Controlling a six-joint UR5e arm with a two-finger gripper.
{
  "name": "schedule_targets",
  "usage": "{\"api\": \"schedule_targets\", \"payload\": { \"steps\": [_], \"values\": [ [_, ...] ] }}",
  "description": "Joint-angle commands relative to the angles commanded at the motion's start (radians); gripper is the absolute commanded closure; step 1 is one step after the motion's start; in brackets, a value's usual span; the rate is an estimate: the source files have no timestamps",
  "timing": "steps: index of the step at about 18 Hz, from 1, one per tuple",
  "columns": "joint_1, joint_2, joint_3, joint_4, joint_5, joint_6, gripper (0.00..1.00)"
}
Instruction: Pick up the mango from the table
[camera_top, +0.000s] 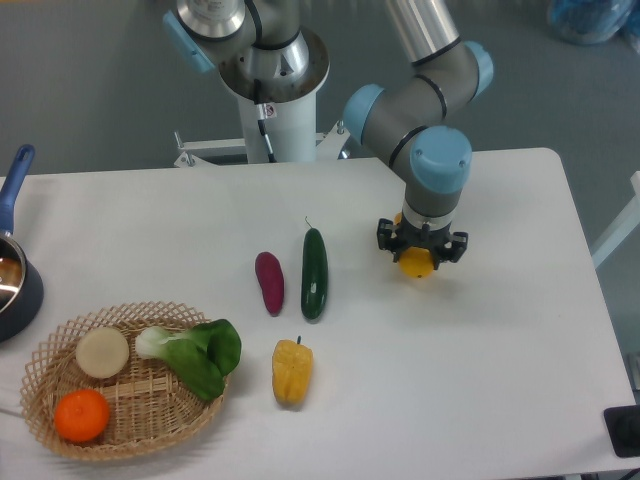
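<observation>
The mango (416, 263) is a glossy yellow-orange fruit on the white table (500, 340), right of centre. Only its lower part and a bit of its far end show; the rest is hidden under the gripper. My gripper (421, 246) points straight down onto the mango, with its black fingers (385, 236) on either side of the fruit. The frame does not show whether the fingers press on the fruit or stand apart from it, nor whether the fruit is off the table.
A green cucumber (314, 273) and a purple sweet potato (269, 282) lie left of the gripper. A yellow pepper (291, 371) lies nearer the front. A wicker basket (45, 350) at front left holds an orange, bok choy and a pale round vegetable. A blue pot (14, 280) sits at the left edge.
</observation>
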Motion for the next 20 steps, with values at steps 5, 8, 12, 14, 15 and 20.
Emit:
{"api": "schedule_targets", "payload": {
  "steps": [5,8,12,14,15,20],
  "values": [
    [0.0,0.0,0.092,-0.012,0.006,0.003,0.79],
    [0.003,0.003,0.127,-0.017,0.003,0.011,0.79],
    [0.0,-0.009,0.226,-0.135,0.006,0.012,0.78],
    [0.005,-0.009,0.259,-0.182,0.003,0.032,0.78],
    [0.006,-0.008,0.273,-0.202,0.003,0.082,0.78],
    [0.008,-0.009,0.324,-0.298,0.006,0.13,0.78]
  ]
}}
